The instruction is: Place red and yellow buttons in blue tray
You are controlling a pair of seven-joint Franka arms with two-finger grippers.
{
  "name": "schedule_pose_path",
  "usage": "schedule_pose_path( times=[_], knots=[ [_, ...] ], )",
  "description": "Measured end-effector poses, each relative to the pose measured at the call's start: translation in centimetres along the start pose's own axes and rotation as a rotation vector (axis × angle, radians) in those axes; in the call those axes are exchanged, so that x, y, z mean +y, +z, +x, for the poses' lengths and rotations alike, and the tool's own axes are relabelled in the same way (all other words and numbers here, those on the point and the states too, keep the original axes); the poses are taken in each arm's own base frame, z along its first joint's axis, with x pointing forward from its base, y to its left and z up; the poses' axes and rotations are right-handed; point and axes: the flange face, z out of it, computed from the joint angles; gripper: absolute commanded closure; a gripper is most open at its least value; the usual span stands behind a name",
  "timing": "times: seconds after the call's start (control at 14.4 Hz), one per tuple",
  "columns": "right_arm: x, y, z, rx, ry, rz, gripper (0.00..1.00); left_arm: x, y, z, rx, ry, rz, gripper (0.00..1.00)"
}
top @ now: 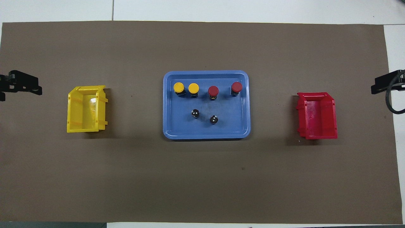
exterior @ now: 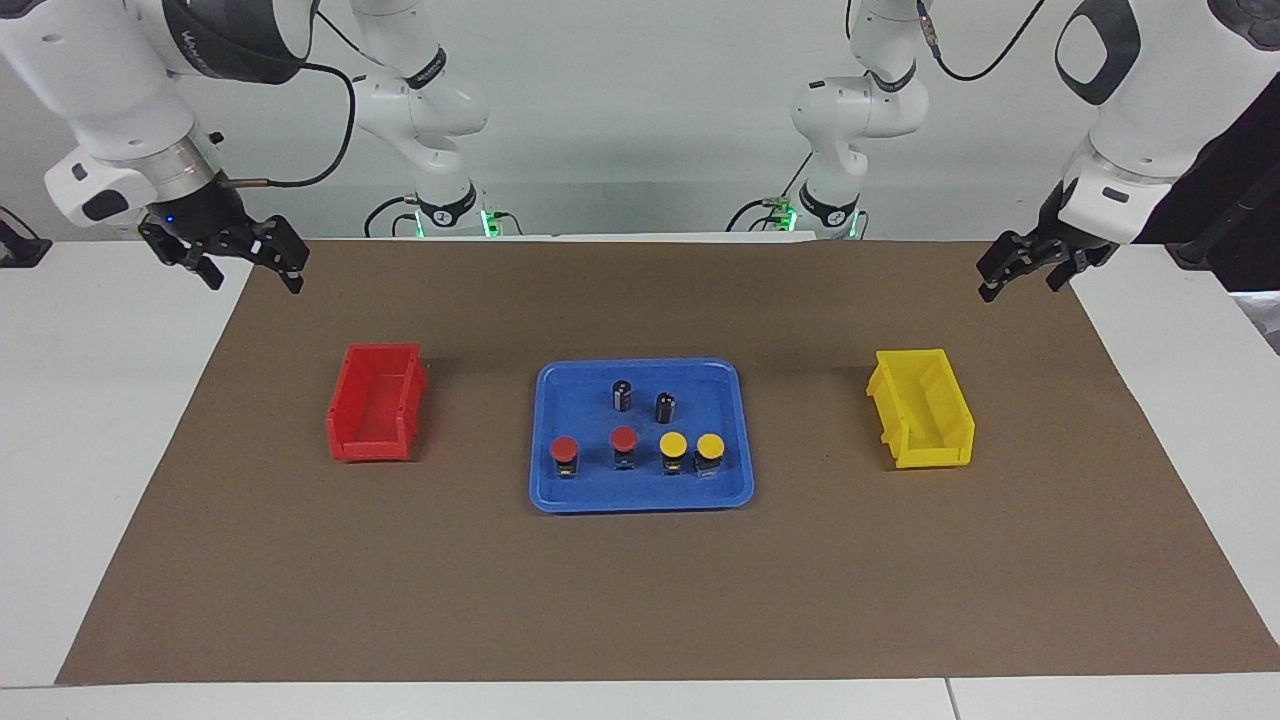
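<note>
The blue tray (exterior: 580, 395) (top: 227, 123) lies mid-table on the brown mat. In it stand two red buttons (exterior: 565, 448) (exterior: 623, 439) (top: 213, 91) (top: 236, 86) and two yellow buttons (exterior: 673, 443) (exterior: 710, 445) (top: 178, 87) (top: 193, 87), upright in one row along the tray's side farther from the robots. My left gripper (exterior: 1020, 282) (top: 22, 87) hangs open and empty over the mat's edge at the left arm's end. My right gripper (exterior: 253, 280) (top: 384, 85) waits open and empty over the mat's edge at the right arm's end.
Two dark capless cylinders (exterior: 622, 393) (exterior: 665, 406) stand in the tray, nearer to the robots than the buttons. A red bin (exterior: 375, 415) (top: 316, 115) sits toward the right arm's end and a yellow bin (exterior: 920, 410) (top: 85, 109) toward the left arm's end, both holding nothing.
</note>
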Motion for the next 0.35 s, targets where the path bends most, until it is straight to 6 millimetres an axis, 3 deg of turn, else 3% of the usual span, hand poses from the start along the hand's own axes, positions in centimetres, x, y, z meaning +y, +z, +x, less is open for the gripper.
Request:
schedule_pose_path(
  times=[0.35],
  knots=[
    [0.06, 0.03, 0.0, -0.001, 0.001, 0.0, 0.0, -0.89, 1.34, -0.53, -0.06, 0.043, 0.002, 0.0]
  ],
)
